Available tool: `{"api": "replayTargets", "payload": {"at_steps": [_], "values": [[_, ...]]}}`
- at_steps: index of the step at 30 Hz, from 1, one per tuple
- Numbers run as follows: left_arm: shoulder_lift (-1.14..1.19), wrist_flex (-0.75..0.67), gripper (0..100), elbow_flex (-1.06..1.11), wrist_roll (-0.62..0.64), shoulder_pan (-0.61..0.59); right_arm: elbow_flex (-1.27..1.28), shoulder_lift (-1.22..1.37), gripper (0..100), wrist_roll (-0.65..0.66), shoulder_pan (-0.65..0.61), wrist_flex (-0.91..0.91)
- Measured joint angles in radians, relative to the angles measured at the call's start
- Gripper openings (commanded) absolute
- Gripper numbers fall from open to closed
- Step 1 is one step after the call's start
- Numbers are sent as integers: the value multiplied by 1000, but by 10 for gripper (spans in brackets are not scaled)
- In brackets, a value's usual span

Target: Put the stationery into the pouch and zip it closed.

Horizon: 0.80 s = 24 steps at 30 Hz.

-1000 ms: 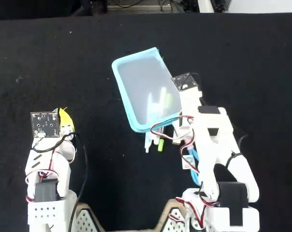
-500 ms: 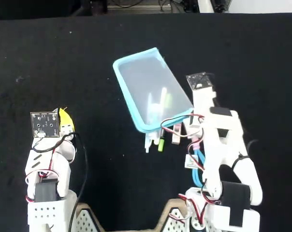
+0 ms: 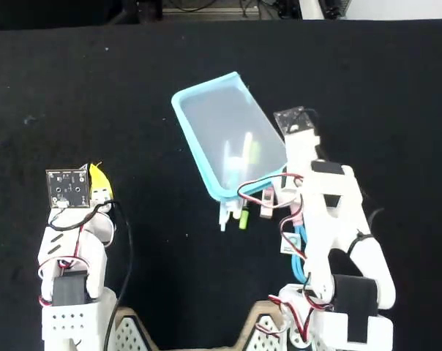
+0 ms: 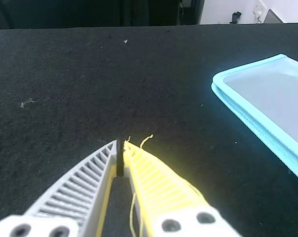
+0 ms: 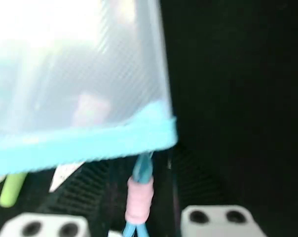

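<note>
**Pouch corner at the right gripper, grip unreadable**

From the high view the right arm (image 3: 325, 212) sits over the near corner of the pouch (image 3: 225, 124) and covers its own tool outright. Its wrist camera gives only a smear. The pouch's turquoise corner lies just ahead of the right gripper (image 5: 134, 173). A blue cord (image 5: 142, 165) with a pink sleeve (image 5: 138, 197) runs toward that corner. I cannot tell whether the gripper is clamped on cord, pouch or nothing, nor whether that cord is the zip pull.

Beside this gripper, on the side toward the left gripper (image 4: 121, 148), three ends poke from the pouch's near edge. They are a white pen (image 3: 222, 217), a green marker (image 3: 244, 218) and, nearest the gripper, a pale stubby piece (image 3: 266, 207). Their other ends are soft pale ghosts behind the pouch wall.

The pouch is frosted, translucent plastic with a fine weave. It is a rounded rectangle with a turquoise border, lying skewed on the matte black, felt-like table (image 3: 96, 88).

The left gripper's jaws, one white and one yellow, are ribbed wedges brought tip to tip with nothing between them. Loose yellow threads curl from the tip. The pouch lies well ahead of this gripper and off to one side, cut off by the edge of that view.
</note>
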Motion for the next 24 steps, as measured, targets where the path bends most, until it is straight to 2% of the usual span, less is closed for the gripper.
{"api": "replayTargets", "payload": {"at_steps": [5,10,17,24], "values": [[0,0,34,0,0,0,81,0,134,-3,-2,-103],[0,0,34,0,0,0,97,0,133,-3,-3,-121],[0,0,34,0,0,0,97,0,129,29,75,-127],[0,0,34,0,0,0,97,0,10,46,77,-127]]}}
